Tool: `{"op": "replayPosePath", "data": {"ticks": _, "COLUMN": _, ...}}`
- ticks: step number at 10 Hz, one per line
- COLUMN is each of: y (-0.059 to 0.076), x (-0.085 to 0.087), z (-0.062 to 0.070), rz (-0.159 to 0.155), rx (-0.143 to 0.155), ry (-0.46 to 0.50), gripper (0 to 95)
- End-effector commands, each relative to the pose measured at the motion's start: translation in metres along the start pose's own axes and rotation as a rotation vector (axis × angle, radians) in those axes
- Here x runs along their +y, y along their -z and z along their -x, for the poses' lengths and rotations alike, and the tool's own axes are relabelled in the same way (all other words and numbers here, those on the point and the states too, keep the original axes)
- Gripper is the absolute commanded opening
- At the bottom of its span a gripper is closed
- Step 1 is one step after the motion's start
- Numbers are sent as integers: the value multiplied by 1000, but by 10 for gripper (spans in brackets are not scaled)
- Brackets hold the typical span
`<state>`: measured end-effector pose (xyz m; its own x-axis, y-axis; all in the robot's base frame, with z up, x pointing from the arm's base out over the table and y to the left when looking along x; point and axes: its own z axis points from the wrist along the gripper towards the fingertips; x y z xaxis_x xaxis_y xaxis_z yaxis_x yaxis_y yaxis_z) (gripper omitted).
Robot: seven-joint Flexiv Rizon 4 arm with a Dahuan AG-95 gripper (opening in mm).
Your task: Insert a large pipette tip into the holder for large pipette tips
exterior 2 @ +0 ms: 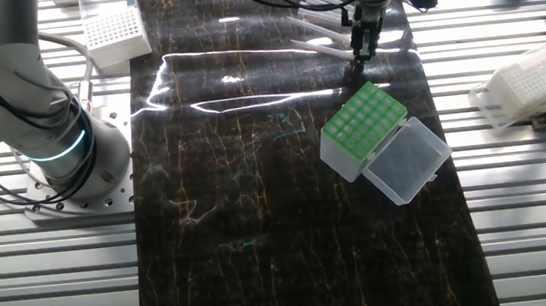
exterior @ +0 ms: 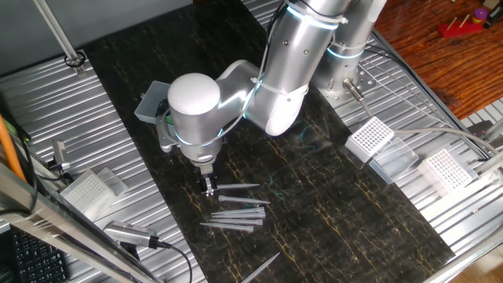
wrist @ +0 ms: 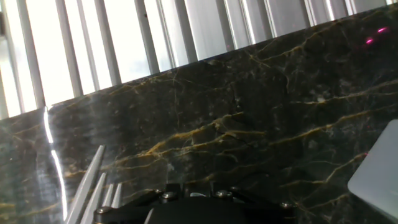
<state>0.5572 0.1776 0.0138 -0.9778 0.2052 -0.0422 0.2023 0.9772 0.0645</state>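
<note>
While the silver arm (exterior: 287,59) bends down over the dark stone mat (exterior: 330,196), its gripper (exterior: 209,187) hangs just above the mat with its two small black fingers pointing down. In one fixed view the large pipette tips (exterior: 236,214) lie in a loose pile on the mat, at about four o'clock from the gripper and very near it. The top tip of the pile (exterior: 238,188) points away toward three o'clock, and its thick end sits right beside the fingers. I cannot tell if the fingers touch it. One more tip (exterior: 263,266) lies by itself at five o'clock, well apart from the pile. The fingers look close together, but they are too small to show how far apart they are or whether they grip anything. In the other fixed view the gripper (exterior 2: 360,46) is at the far end of the mat, and the holder for large pipette tips (exterior 2: 363,125) sits at six o'clock from it, near the right edge of the mat. Its green top is full of holes, and its clear lid (exterior 2: 409,161) lies open beside it. In the hand view a few tips (wrist: 93,190) show at the lower left, and a pale corner peeks in at the right edge. White racks (exterior: 369,138) rest on the metal table (exterior: 102,118) off the mat.
</note>
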Motion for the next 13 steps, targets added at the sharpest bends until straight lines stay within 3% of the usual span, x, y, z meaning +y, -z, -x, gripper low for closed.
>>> {"op": "replayPosePath", "data": {"ticks": 1, "y": 0, "x": 0, "z": 0, "rz": -2, "rx": -1, "ry": -2, "gripper": 0}}
{"op": "replayPosePath", "data": {"ticks": 5, "y": 3, "x": 0, "z": 1, "rz": 5, "rx": 0, "ry": -1, "gripper": 0}}
{"op": "replayPosePath", "data": {"ticks": 9, "y": 42, "x": -2, "z": 7, "rz": 6, "rx": 17, "ry": 47, "gripper": 0}}
{"op": "replayPosePath", "data": {"ticks": 12, "y": 74, "x": -24, "z": 17, "rz": 0, "rx": 27, "ry": 164, "gripper": 0}}
{"op": "replayPosePath", "data": {"ticks": 13, "y": 77, "x": -26, "z": 18, "rz": 1, "rx": 29, "ry": 169, "gripper": 0}}
